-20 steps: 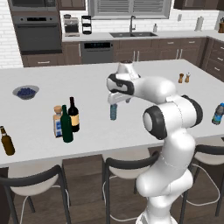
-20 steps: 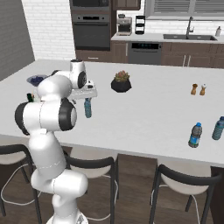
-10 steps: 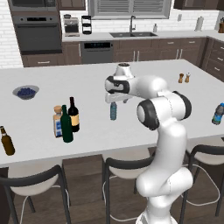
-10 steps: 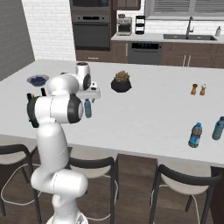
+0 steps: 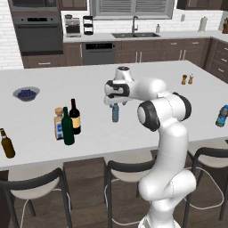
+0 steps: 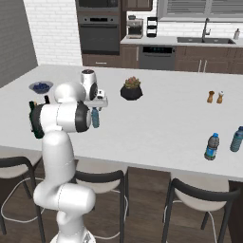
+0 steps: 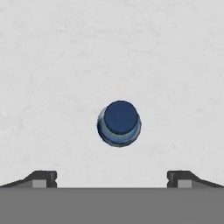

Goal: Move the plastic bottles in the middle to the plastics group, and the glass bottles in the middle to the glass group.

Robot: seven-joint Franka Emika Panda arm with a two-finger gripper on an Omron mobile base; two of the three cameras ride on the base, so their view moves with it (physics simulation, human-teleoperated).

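Hand view looks straight down on the water bottle [image 7: 118, 123], standing on the counter [image 7: 52, 65] below the claw [image 7: 111, 177], which is spread wide and holds nothing. No bottle looks moved to its group yet.

The bench [image 5: 147, 133] is matt white stone with faint mottling. The water bottle [image 5: 115, 112] looks like pale see-through plastic under a smooth blue cap [image 7: 120, 117]. Both wine bottles, green [image 5: 67, 128] and black [image 5: 75, 118], are glossy dark glass. The arm [image 5: 167, 111] is shiny white.
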